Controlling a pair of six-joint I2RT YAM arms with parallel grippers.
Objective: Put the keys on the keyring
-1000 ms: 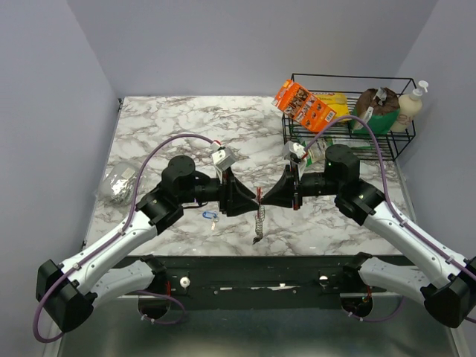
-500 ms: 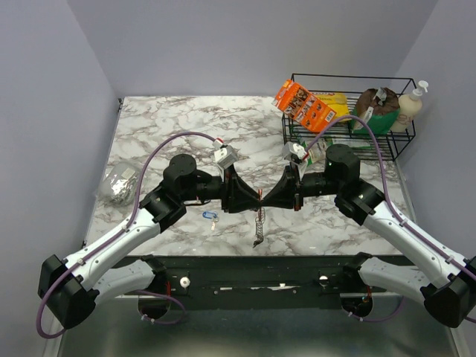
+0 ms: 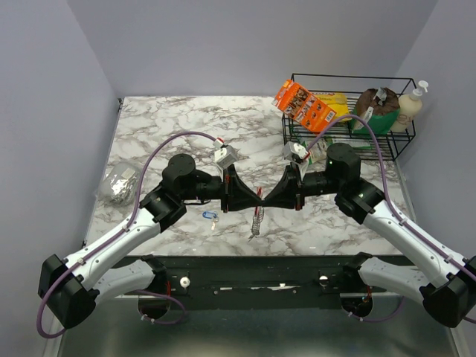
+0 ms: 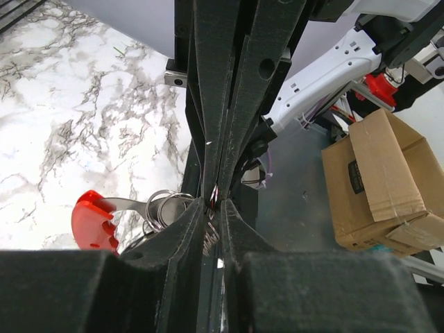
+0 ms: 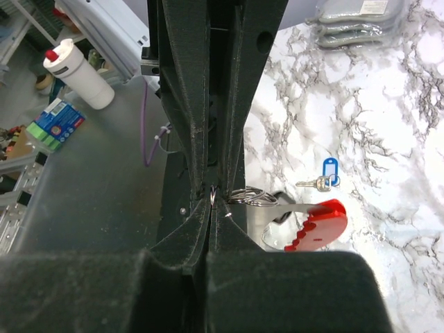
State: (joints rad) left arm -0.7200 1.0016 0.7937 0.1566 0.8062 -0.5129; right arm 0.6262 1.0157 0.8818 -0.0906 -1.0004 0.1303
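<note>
**Top external**
- Keyring [image 3: 256, 219]: slim grey chain-like strip hanging below the spot where the two claws meet tip to tip. Whether its lower end touches the marbled worktop [image 3: 186, 123] cannot be told.
- Left claw [image 3: 254, 198] and right claw [image 3: 264, 198]: both at the keyring's top end, one on each side. How far the jaws stand apart is unreadable from this height.
- Blue-headed key [image 3: 210, 216]: flat on the worktop, left of the keyring and apart from it.
- Foil lump [image 3: 119, 184]: well to the left of the keyring.
- Wire basket [image 3: 349, 137]: beyond and right of the keyring. It holds an orange box [image 3: 303, 104] and a pump bottle [image 3: 411, 104].

**Left wrist**
- Left claw [image 4: 211, 211]: pads drawn almost together, with a sliver of the keyring's wire ring pinched between them.
- Right claw [image 4: 215, 177]: its tips come in from above to the same point.
- Keyring rings [image 4: 165, 203]: just left of the pinch, with the red plastic piece [image 4: 94, 222] further out on that side.
- Cardboard box [image 4: 378, 180]: off the worktop, well right of the keyring.

**Right wrist**
- Right claw [image 5: 211, 208]: closed, with the wire ring caught between its tips.
- Keyring [image 5: 251, 197]: its coils stick out to the right of the grip, and the red plastic piece [image 5: 319, 225] lies beyond them.
- Blue-headed key [image 5: 329, 171]: on the worktop, near the red piece but not touching it.
</note>
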